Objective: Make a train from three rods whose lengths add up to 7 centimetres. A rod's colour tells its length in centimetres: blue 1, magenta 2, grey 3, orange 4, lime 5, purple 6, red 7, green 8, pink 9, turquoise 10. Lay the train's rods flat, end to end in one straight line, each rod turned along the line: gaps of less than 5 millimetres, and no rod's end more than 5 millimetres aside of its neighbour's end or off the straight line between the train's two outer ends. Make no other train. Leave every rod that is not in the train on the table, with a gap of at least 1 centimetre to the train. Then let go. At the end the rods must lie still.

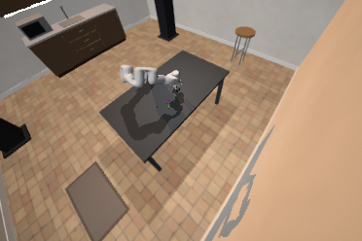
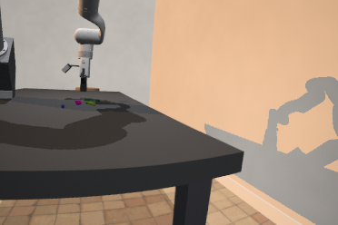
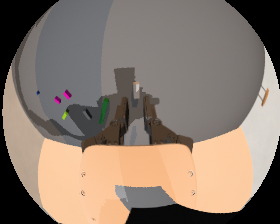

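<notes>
My gripper [image 3: 135, 104] [image 2: 83, 90] points down above the table, fingers partly apart, with nothing seen between them. Just past its fingertips in the wrist view is a small pale piece [image 3: 137, 88], perhaps a grey rod in bright light; there is space between it and each finger. A long green rod [image 3: 104, 111] lies left of the fingers. Further left are a dark rod [image 3: 87, 114] in shadow, a lime rod [image 3: 65, 115] [image 2: 91, 103], two magenta rods [image 3: 67, 94] [image 3: 58, 100] set apart and a small blue rod [image 3: 38, 92] [image 2: 63, 106]. The pale piece cannot be made out in the top and exterior views.
The dark table [image 1: 192, 68] [image 2: 136, 154] carries the rods near its middle. Shadows of the arm cross the table and darken part of the rod area. A stool [image 1: 244, 33] stands on the floor beyond the table.
</notes>
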`<state>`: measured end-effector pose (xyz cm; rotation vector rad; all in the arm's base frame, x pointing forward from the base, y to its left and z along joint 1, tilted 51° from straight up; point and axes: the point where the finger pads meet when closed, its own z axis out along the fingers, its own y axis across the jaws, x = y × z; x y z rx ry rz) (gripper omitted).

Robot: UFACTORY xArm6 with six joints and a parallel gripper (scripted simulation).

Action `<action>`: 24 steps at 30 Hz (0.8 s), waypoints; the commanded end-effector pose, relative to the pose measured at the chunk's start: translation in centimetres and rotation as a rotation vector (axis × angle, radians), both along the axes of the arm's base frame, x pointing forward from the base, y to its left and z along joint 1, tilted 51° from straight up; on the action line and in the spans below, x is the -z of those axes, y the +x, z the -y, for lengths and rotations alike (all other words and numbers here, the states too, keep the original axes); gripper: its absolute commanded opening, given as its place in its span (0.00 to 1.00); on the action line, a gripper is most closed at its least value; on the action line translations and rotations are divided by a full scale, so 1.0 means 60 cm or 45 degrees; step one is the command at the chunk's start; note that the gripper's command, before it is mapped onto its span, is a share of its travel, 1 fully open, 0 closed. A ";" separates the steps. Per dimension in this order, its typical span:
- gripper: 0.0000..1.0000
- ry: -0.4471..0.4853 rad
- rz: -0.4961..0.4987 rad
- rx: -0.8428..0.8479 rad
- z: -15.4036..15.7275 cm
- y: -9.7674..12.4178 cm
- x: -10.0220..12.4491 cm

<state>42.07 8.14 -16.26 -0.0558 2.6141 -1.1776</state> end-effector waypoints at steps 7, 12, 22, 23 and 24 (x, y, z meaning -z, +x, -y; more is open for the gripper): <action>0.24 0.003 0.003 -0.002 0.013 0.007 0.012; 0.24 0.003 0.003 -0.002 0.020 0.010 0.019; 0.24 0.003 0.003 -0.002 0.029 0.013 0.026; 0.24 0.003 0.003 -0.002 0.029 0.013 0.026; 0.24 0.003 0.003 -0.002 0.029 0.013 0.026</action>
